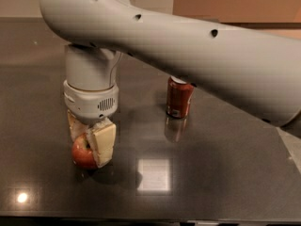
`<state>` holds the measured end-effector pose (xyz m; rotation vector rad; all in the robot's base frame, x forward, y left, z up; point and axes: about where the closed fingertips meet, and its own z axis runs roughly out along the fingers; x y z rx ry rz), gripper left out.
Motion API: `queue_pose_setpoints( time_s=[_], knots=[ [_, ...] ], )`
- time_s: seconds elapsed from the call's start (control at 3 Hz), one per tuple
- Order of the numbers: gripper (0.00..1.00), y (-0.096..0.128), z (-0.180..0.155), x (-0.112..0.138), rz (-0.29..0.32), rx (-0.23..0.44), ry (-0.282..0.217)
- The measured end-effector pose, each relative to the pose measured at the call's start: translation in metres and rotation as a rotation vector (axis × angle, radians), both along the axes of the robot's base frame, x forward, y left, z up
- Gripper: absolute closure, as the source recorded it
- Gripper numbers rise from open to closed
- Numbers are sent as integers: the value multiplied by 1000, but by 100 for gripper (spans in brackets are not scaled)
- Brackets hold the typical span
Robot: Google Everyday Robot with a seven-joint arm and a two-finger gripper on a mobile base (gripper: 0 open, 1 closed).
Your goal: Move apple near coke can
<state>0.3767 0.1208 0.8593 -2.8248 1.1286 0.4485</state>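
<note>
The red apple (81,153) sits on the dark table (225,173) at the front left. My gripper (88,136) has come down over it from above. One cream finger (103,142) is at the apple's right front side and the other finger (74,126) is at its back left, and the fingers are closing on the apple. Only the apple's lower left part shows. The upright red coke can (179,98), with its silver top, stands to the right and farther back, well over a hand's width from the gripper.
My large white arm (197,51) crosses the top of the view from the right and hides the table behind it. A bright light reflection (153,174) lies on the table in front of the can. The table's front edge runs along the bottom.
</note>
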Motion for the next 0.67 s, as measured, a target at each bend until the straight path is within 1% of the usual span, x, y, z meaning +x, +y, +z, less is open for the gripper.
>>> queue_pose_setpoints(
  time_s=[0.33, 0.67],
  knots=[
    [82, -11, 14, 18, -72, -10, -41],
    [100, -34, 28, 53, -209, -47, -93]
  ],
)
